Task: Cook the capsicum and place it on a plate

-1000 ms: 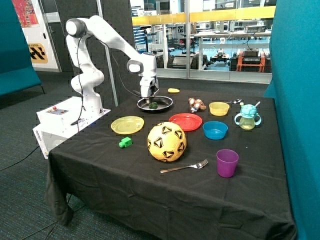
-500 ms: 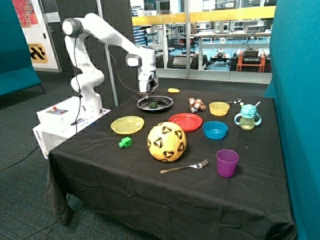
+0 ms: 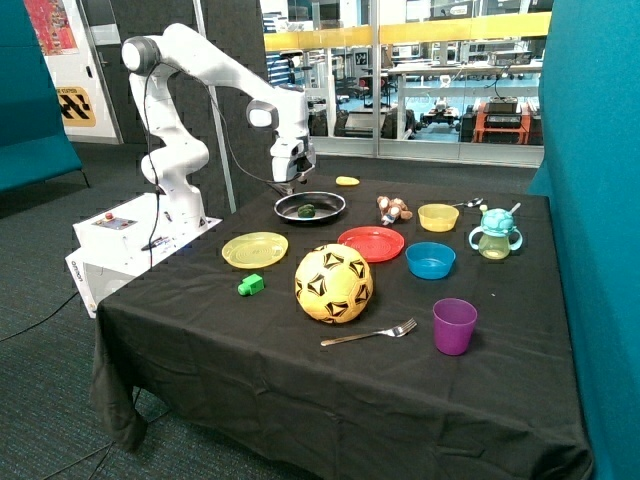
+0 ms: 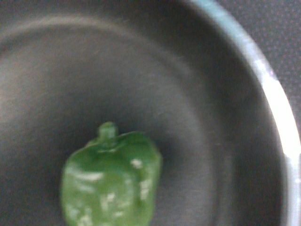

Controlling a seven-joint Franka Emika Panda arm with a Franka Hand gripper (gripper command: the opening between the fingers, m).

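The capsicum [image 3: 307, 210], small and dark green, lies in the black frying pan [image 3: 334, 212] at the back of the table. The gripper [image 3: 289, 183] hangs just above the pan's rim on the arm's side and holds nothing. In the wrist view the capsicum [image 4: 110, 183] lies stem up on the pan's grey floor [image 4: 211, 117], and no part of the gripper shows. The red plate [image 3: 371, 243] sits bare in front of the pan, next to the ball.
A yellow plate [image 3: 254, 249], a bright green blocky toy [image 3: 250, 285] and a yellow-black ball [image 3: 333, 283] lie nearer the front. A blue bowl [image 3: 430, 260], yellow bowl [image 3: 438, 216], sippy cup [image 3: 495, 233], purple cup [image 3: 454, 326] and fork [image 3: 370, 333] stand towards the teal wall.
The gripper has risen from inside the pan and drawn back toward the robot's base. The capsicum stays in the pan.
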